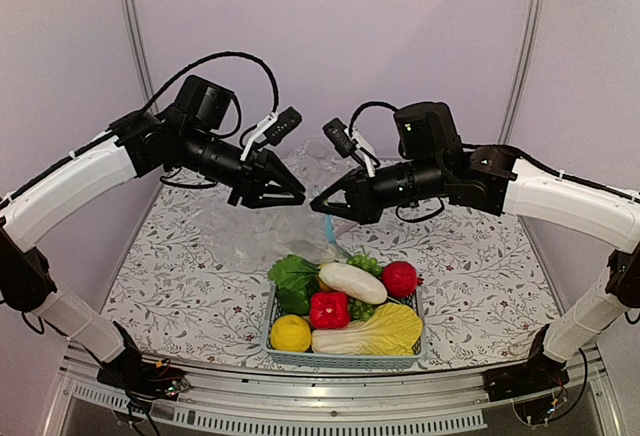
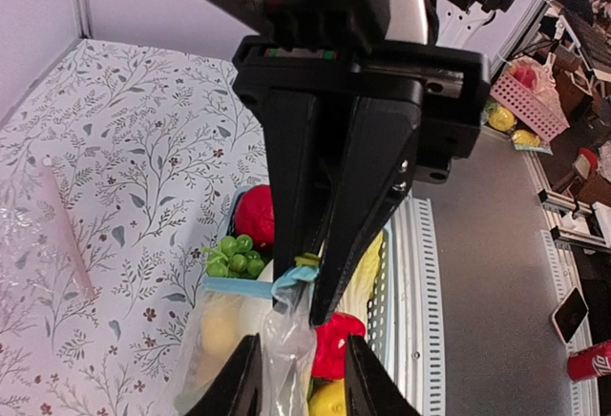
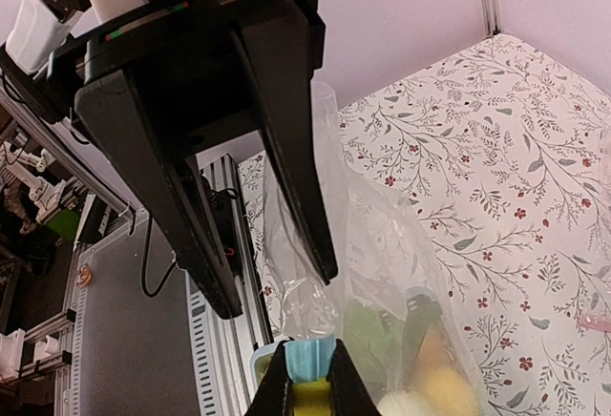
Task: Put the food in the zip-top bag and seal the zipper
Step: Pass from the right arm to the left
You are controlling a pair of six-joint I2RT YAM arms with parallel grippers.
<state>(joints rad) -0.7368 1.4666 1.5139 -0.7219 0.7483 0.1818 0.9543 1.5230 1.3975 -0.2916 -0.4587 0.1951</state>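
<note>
The clear zip-top bag [image 1: 250, 244] hangs by one corner of its teal zipper [image 3: 311, 360], and my right gripper [image 3: 311, 387] is shut on that strip. My left gripper [image 2: 298, 383] faces it tip to tip, its jaws still apart on either side of the bag's crumpled plastic [image 2: 284, 354] just below the right fingers [image 2: 358, 235]. In the top view both grippers, left [image 1: 300, 198] and right [image 1: 314, 206], meet above the table's middle. The food lies in the light-blue basket [image 1: 340, 360]: lemon [image 1: 290, 333], red pepper [image 1: 329, 309], white radish [image 1: 352, 282], red fruit [image 1: 400, 279], cabbage [image 1: 378, 331], green leaves [image 1: 293, 274].
The basket stands at the table's near edge, right under the two grippers. The rest of the bag trails over the floral tablecloth [image 1: 470, 256] towards the back left. Pale lavender walls close the table at the back and sides. A metal rail [image 1: 330, 401] runs along the front.
</note>
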